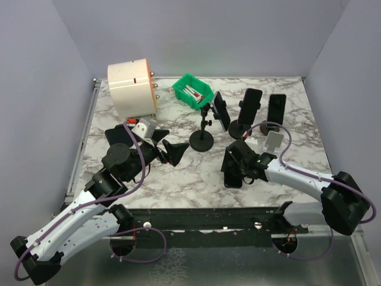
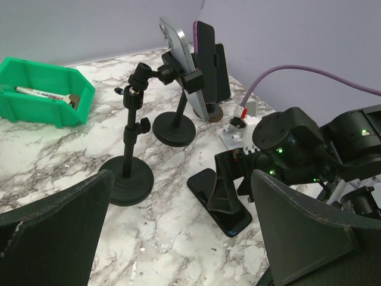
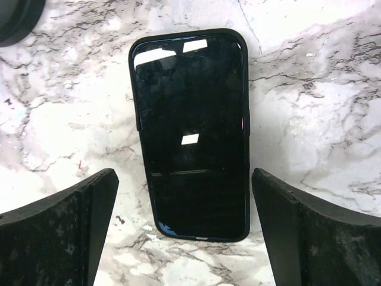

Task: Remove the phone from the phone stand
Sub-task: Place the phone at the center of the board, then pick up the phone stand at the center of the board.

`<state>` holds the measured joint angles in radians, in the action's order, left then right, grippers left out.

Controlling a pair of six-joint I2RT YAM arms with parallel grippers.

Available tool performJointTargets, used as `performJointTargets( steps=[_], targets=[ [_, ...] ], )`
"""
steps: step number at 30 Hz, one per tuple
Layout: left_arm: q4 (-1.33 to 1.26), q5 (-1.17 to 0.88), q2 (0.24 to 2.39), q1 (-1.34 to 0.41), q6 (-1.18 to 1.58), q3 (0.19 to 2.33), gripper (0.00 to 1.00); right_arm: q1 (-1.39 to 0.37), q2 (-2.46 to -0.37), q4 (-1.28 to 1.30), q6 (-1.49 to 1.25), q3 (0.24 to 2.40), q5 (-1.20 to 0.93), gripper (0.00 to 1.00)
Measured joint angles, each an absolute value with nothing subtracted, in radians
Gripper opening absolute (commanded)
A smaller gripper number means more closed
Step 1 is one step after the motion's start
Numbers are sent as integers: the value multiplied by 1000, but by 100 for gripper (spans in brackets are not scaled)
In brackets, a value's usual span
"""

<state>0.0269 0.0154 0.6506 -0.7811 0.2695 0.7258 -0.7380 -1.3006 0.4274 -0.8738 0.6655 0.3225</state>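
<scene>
Phone down flat on the table, right claw spread wide above it.

The black glossy-screened phone in its dark case (image 3: 189, 119) lies face up on the white marble-patterned tabletop (image 1: 178, 179), clear of any stand. The right gripper (image 3: 185, 196) hangs directly over it with both fingers parted well wider than the case, touching neither edge and holding nothing. The left gripper (image 2: 178, 208) is equally wide open and empty, high over the table near the black round-based phone stand (image 1: 202, 140). Three other dark phones stand upright behind: one clamped on that stand (image 1: 221, 111), two further right (image 1: 251, 104) (image 1: 277, 107). I'd say the removal itself looks done, if the flat phone is the one meant. What remains is lifting the right arm clear. Which stand it came from I cannot tell.
</scene>
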Motion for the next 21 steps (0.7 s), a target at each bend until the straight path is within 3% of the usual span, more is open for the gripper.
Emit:
performJointTargets(
  steps=[8,17,21],
  targets=[
    [28,15,645,-781,270,726,99,-738,-1136,563,-856,706,337,98],
    [28,15,645,-781,272,727,99,-726,-882,802,-791,953,591,99],
    [28,15,645,-781,273,727,99,-568,-879,805,-708,969,623,99]
  ],
)
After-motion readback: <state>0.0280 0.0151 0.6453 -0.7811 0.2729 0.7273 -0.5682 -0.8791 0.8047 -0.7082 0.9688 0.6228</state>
